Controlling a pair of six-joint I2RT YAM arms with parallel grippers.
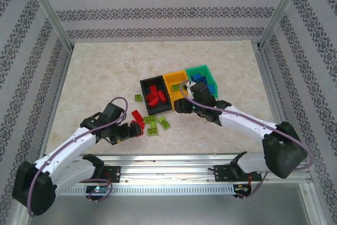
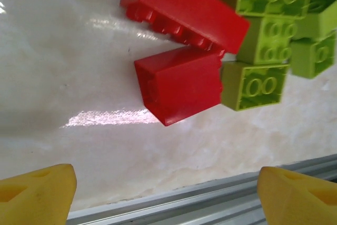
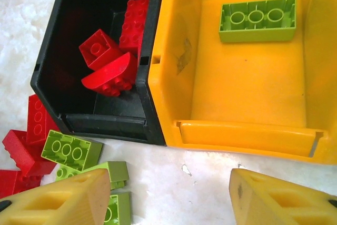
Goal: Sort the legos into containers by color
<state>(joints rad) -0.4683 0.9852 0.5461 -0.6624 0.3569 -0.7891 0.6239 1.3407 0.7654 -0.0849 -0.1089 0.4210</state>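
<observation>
Bricks (image 1: 152, 125) lie loose on the table (image 1: 105, 72) just ahead of the left gripper (image 2: 166, 198). From its wrist we see a red brick (image 2: 179, 85) straight beyond the gap between the yellow fingers (image 2: 34, 196). A longer red brick (image 2: 184, 14) touches its far side, and lime green bricks (image 2: 255, 82) crowd against both on the right. This gripper is spread wide and holds nothing.

The right gripper (image 3: 171, 204) hangs just in front of the containers, also parted and empty, with bare table between its fingers. Beyond it we see the black bin (image 3: 105, 125) holding red pieces (image 3: 113, 72). Joined to it is the orange-yellow bin (image 3: 247, 133), with one lime green three-stud brick (image 3: 257, 20) flat at its far end. From above, the teal-green bin (image 1: 212, 82) ends the row on the right and holds blue bricks (image 1: 200, 80).

The table is pale and marbled. Walls (image 1: 158, 9) papered in grey patterned stripes enclose it, and a metal rail (image 1: 168, 162) runs along its near edge.
</observation>
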